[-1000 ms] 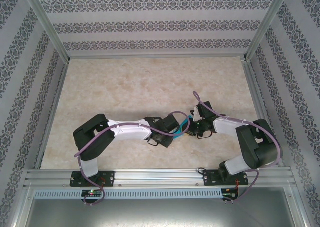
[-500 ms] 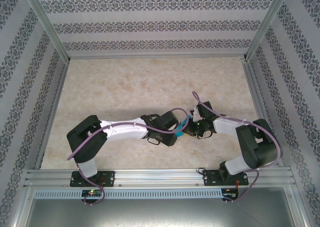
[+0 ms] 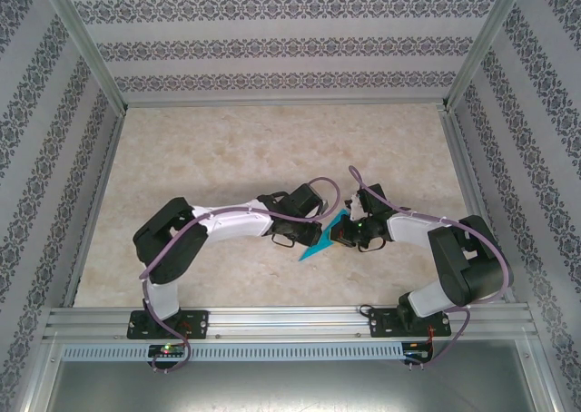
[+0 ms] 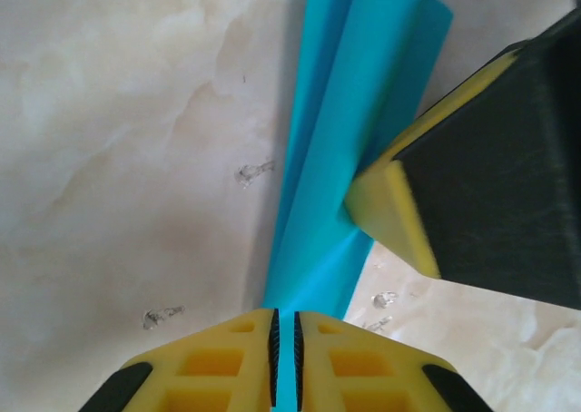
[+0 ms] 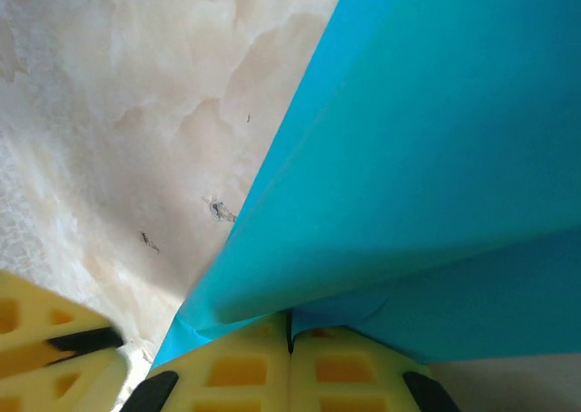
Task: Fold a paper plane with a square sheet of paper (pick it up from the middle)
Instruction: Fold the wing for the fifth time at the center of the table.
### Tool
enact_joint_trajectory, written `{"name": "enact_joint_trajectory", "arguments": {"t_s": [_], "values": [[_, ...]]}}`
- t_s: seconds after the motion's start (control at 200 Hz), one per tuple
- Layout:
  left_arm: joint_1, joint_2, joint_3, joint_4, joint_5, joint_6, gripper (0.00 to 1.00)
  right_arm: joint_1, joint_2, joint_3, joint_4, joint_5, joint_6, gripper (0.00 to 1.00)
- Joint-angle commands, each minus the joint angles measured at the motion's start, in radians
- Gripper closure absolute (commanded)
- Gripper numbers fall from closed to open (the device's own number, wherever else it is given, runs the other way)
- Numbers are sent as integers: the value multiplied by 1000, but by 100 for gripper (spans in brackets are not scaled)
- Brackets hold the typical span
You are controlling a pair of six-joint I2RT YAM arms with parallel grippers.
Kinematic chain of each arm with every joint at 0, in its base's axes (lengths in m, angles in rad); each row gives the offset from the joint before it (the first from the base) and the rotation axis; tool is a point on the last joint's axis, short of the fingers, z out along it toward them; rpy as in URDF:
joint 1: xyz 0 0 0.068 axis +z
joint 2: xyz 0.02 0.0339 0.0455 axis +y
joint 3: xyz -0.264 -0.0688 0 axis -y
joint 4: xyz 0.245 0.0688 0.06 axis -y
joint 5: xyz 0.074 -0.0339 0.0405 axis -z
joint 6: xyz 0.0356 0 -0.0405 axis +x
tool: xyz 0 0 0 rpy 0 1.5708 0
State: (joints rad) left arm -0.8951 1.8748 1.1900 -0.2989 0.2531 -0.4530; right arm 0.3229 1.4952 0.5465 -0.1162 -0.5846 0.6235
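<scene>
In right hand (image 5: 290, 332), paper plane (image 4: 338, 140) sits pinched.

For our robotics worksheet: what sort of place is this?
Probably a robot test cell: a marble-look table boxed in by aluminium frame rails and patterned wall panels, with a bolted-down arm holding folded paper.

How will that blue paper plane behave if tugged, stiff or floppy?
Probably light and floppy, since the paper plane is a thin sheet; its long folds likely stiffen it lengthwise. It might slip or tear if tugged, as only the right fingers pinch it.
</scene>
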Motion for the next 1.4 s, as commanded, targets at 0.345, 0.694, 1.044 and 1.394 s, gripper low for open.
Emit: {"name": "enact_joint_trajectory", "arguments": {"t_s": [0.345,0.694,1.044,1.394], "values": [[5,73,38,3,79,16,90,-4,40,-13,-35,67,-20,100],[3,92,21,32,115,11,91,-8,40,-29,-17,68,-12,100],[-8,121,3,16,59,34,90,-10,19,-28,-17,67,-3,96],[-27,158,-21,-33,-50,70,90,-22,-66,0,-70,48,1,82]]}}
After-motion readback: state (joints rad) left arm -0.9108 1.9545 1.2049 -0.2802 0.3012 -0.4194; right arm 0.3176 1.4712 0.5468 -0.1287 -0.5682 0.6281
